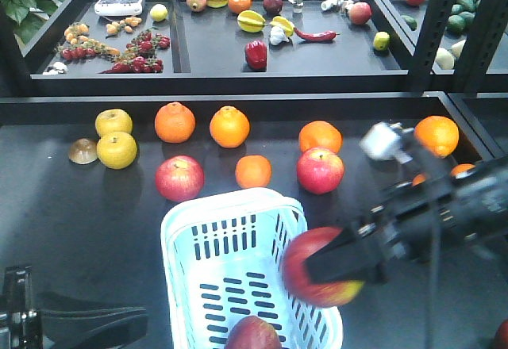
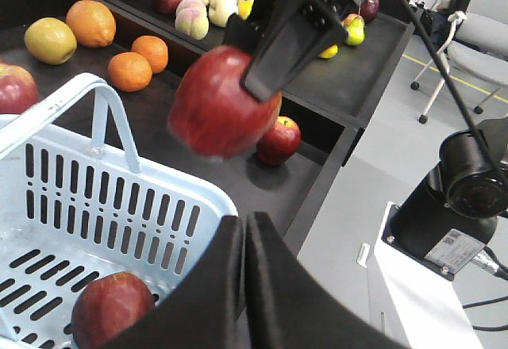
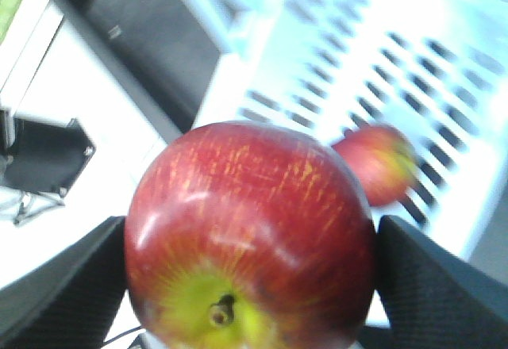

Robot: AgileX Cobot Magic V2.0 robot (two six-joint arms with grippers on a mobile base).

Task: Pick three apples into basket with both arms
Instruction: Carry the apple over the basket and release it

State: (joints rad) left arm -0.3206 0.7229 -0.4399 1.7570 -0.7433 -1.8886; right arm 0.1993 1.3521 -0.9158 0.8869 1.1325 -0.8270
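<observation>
Red-streaked apple (image 3: 250, 234), pale blue slotted basket (image 1: 190, 234).

The right arm (image 1: 468, 202) reaches in from the right edge of the front view, blurred, its black wrist stretched leftward and slightly down. Its claw (image 1: 321, 274) has one finger on each side of an apple (image 1: 317, 270), fingers (image 3: 432, 297) pressed against the fruit's flanks in the wrist view, stem end toward the camera. The left arm (image 1: 71, 321) lies low in the bottom left corner of the front view. Its claw (image 2: 242, 230) has both black fingers pressed flat together, tips touching, nothing between them.
</observation>
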